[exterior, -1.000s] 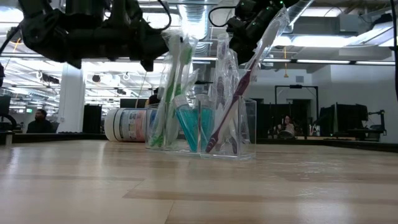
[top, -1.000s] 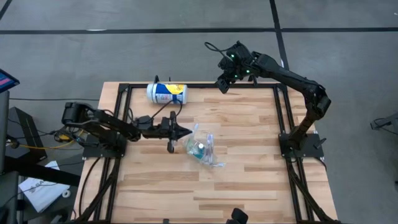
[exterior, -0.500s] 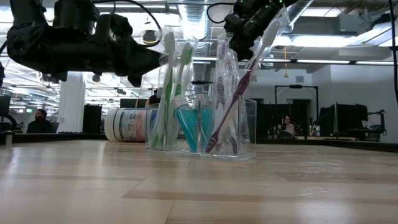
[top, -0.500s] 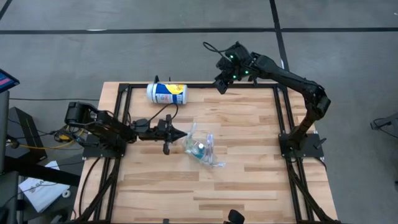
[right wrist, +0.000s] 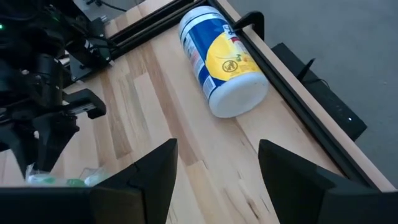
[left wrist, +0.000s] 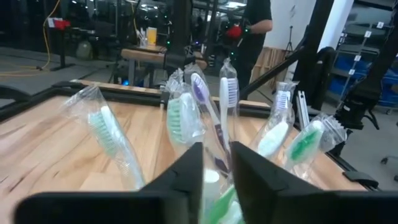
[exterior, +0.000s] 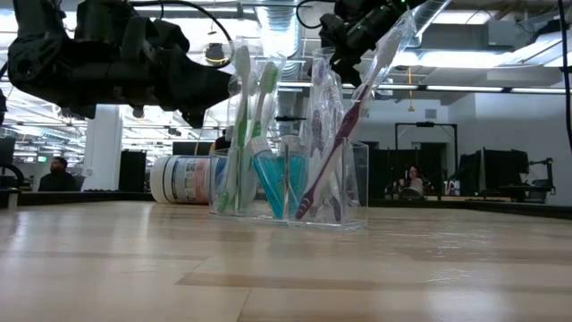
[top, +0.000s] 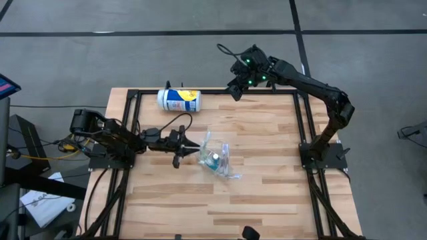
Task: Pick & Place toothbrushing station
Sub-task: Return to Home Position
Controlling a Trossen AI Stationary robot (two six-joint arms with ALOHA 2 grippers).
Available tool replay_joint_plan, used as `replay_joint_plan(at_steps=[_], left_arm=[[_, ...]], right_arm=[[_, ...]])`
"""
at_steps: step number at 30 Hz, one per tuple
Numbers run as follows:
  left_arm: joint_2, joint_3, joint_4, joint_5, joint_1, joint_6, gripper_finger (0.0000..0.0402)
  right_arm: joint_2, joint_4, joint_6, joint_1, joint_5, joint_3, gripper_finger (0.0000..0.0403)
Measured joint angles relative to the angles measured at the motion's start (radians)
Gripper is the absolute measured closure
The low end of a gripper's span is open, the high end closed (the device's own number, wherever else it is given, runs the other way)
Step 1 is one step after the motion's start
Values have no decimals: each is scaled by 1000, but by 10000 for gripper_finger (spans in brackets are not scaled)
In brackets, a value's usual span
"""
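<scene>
Left arm [top: 110, 133] is reaching in low over the worktop [top: 267, 187]. Its jaws are sitting a little apart, gripping nothing, w/ tips just beside the wrapped green toothbrushes [exterior: 239, 143].

Main risk is here: if the arm is swinging sideways while backing off, a jaw could be catching a wrapper or brush head & tipping the whole set.

Behind it, a wipes canister [top: 179, 100] is lying on its side at the back edge; any knock could be sending it rolling.

Clear organizer [top: 219, 161] is standing approx mid-worktop, probably light & top-heavy w/ brushes leaning out. Blue toothpaste tubes [exterior: 273, 183] are sitting in the middle, a purple brush [exterior: 332, 156] in the right compartment.

Right arm [top: 307, 80] is hanging high over the back rail, jaws about half open & empty, well clear of the set, so there's little danger there.
</scene>
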Motion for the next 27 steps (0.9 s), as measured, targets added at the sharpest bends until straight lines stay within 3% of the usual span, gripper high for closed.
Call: replay_joint_plan(at_steps=[5, 10, 15, 19, 27], left_arm=[[-42, 0, 1, -9, 21, -26, 260], [-210, 5, -5, -9, 91, -105, 221], [-470, 57, -261, -8, 178, -195, 229], [-665, 94, -450, -4, 247, -270, 243], [-900, 94, -489, -10, 326, -355, 263]], right_arm=[[-10, 24, -7, -1, -1, -1, 189], [-83, 250, 16, 0, -62, -1, 189], [-217, 392, 68, 3, -71, 0, 189], [-332, 397, 190, 10, -3, 1, 189], [-470, 260, 140, 62, 13, 1, 189]])
